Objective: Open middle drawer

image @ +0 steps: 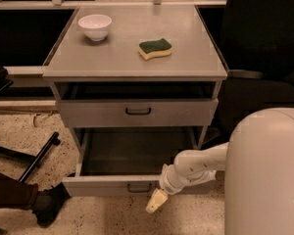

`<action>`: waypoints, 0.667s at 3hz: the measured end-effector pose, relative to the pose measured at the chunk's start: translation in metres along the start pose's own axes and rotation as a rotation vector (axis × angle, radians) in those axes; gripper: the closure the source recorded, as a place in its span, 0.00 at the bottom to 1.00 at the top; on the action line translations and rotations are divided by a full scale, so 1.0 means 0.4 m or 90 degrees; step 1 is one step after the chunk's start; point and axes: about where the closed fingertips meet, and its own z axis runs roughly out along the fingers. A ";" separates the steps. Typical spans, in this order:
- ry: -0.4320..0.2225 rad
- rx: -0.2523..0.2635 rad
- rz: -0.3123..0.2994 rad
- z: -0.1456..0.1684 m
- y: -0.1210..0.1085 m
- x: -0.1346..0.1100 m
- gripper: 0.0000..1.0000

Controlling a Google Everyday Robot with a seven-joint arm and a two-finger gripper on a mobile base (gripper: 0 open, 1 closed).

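The middle drawer (108,186) is a grey, low-fronted drawer with a small black bar handle (138,188). It stands pulled far out of the cabinet, its dark inside showing and bare. My gripper (156,201) is at the end of the white arm, cream-tipped and pointing down and left. It hangs just below the drawer's front edge, a little right of the handle and apart from it. The top drawer (186,112) above has its own black handle and sits nearly flush. The lowest drawer is hidden under the open one.
A white bowl (94,26) and a green-and-yellow sponge (155,48) lie on the cabinet top (196,58). My white body (267,175) fills the lower right. A black chair base (36,155) and a person's dark shoe (50,204) are at the lower left on speckled floor.
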 end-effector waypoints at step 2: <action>0.005 -0.011 0.006 -0.012 0.013 0.010 0.00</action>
